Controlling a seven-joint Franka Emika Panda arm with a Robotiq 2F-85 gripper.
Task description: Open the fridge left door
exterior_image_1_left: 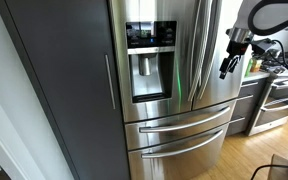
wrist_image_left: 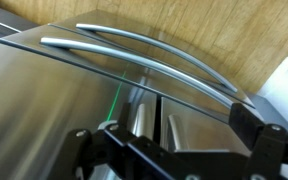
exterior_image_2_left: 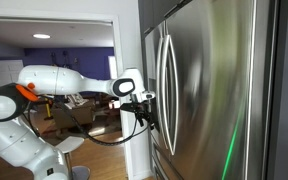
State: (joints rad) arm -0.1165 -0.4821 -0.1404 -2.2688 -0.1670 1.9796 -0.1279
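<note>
The tall stainless-steel French-door fridge [exterior_image_1_left: 174, 100] stands upright beside one dark grey tall cabinet [exterior_image_1_left: 59, 90]. You can count two upper doors on it and two wide drawers below. The left door [exterior_image_1_left: 182, 60], the steel one with the black blue-lit display [exterior_image_1_left: 151, 33] and the recessed dispenser [exterior_image_1_left: 151, 78], sits next to the cabinet and looks closed, flush with its neighbour. In an exterior view it is the broad near panel [exterior_image_2_left: 219, 70]. One thin green light streak [exterior_image_1_left: 179, 82] runs down its face.

Two long vertical bar handles meet at the centre seam. The left door's handle [exterior_image_2_left: 172, 80] is on the near side of it and the plain right door's handle [exterior_image_2_left: 161, 80] is just beyond. In the wrist view you see the two curved drawer handles, the upper curved bar [wrist_image_left: 134, 62] and the lower curved bar [wrist_image_left: 154, 42], side by side above the brown wooden floor [wrist_image_left: 224, 40].

Your one black claw [exterior_image_1_left: 227, 65] hangs at dispenser height in front of the fridge's middle, near both door handles. In the wrist view the claw [wrist_image_left: 169, 135] has its jaws spread wide and nothing is held between them. The single white arm [exterior_image_2_left: 54, 80] reaches in level from the side. Beyond it stands one steel range [exterior_image_1_left: 279, 100].
</note>
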